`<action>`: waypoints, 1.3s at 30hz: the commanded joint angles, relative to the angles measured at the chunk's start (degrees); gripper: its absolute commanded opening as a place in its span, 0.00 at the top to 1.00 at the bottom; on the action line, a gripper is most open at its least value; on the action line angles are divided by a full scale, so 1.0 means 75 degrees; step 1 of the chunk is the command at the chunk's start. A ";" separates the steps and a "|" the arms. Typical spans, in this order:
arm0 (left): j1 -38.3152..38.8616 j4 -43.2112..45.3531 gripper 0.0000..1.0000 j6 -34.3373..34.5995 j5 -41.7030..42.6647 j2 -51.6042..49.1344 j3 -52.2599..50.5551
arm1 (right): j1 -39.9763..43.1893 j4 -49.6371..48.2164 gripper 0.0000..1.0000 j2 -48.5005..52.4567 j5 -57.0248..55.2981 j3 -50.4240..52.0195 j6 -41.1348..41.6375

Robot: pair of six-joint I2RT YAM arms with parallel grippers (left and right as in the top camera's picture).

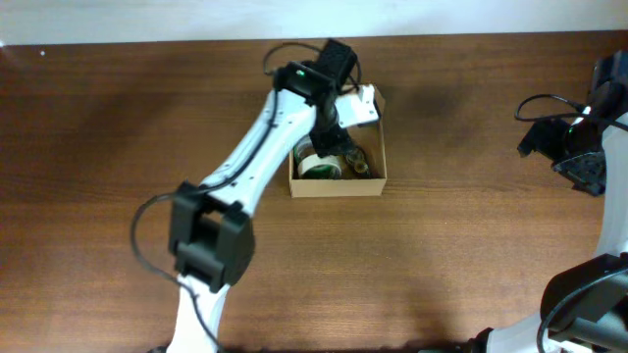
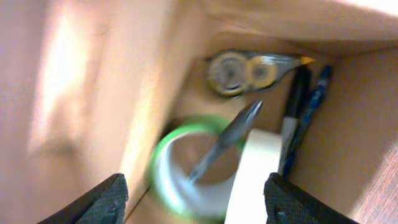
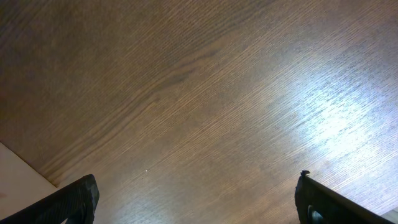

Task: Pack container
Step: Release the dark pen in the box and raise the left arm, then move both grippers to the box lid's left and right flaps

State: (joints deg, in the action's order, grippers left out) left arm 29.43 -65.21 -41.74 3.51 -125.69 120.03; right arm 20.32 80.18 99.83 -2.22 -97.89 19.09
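Brown wood table (image 1: 118,118). Overhead: container (image 1: 343,187) sits centre-rear, left gripper (image 1: 329,147) hangs over its opening, right gripper (image 1: 579,162) is well apart at the right edge. Left wrist: jaws spread, pinching nothing, looking into the container at a blurred green-edged tape roll (image 2: 168,180), cream roll (image 2: 255,168), correction tape (image 2: 249,71) and pens (image 2: 308,112). Right wrist: fingers (image 3: 74,202) spread wide over bare wood.

A dark wood-grain table (image 1: 98,118) bears the open tan container (image 1: 339,186) — set toward its far edge.
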 commanded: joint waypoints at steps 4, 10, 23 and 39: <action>-0.0848 0.0358 0.30 0.1411 -0.0702 0.2996 0.0017 | 0.0047 -0.0003 0.01 0.0061 0.0015 0.0029 0.0009; -0.2731 0.0670 0.36 0.2838 -0.0702 0.4698 0.0000 | 0.0047 -0.0003 0.01 0.0061 0.0015 0.0029 0.0009; -0.5281 0.0731 0.37 0.4680 0.1224 0.3873 -0.1918 | 0.0047 -0.1725 0.01 0.0064 0.1326 0.0029 0.0114; -0.5045 0.2771 0.98 0.6009 0.5703 0.0283 -0.2340 | -0.0790 -0.3590 0.96 0.2224 0.6441 0.0029 -0.0187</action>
State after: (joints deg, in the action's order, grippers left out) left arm -9.67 -45.74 -0.56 39.05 -120.29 102.63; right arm 15.70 54.37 112.18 35.51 -97.80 16.34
